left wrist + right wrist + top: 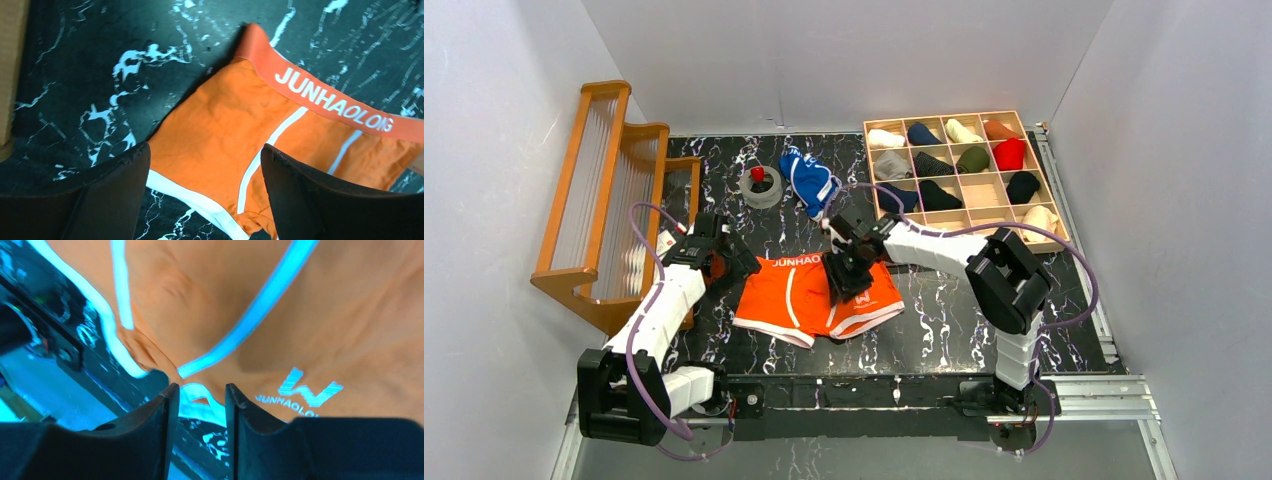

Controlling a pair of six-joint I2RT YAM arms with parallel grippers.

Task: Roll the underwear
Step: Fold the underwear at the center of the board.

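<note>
The orange underwear (799,295) lies flat on the black marbled table, lettered waistband at the far side; it also shows in the left wrist view (225,130) and the right wrist view (300,315). My left gripper (724,262) is open, its jaws wide apart over the garment's left leg and white hem (205,150), holding nothing. My right gripper (849,280) hangs over the middle of the orange underwear, jaws a narrow gap apart above the lower white hem (202,387), not closed on the fabric. The blue underwear (809,180) lies crumpled at the back.
A wooden rack (604,190) stands at the left. A tape roll (762,186) with a red object in it sits beside the blue underwear. A wooden compartment tray (944,117) holding several rolled garments is at the back right.
</note>
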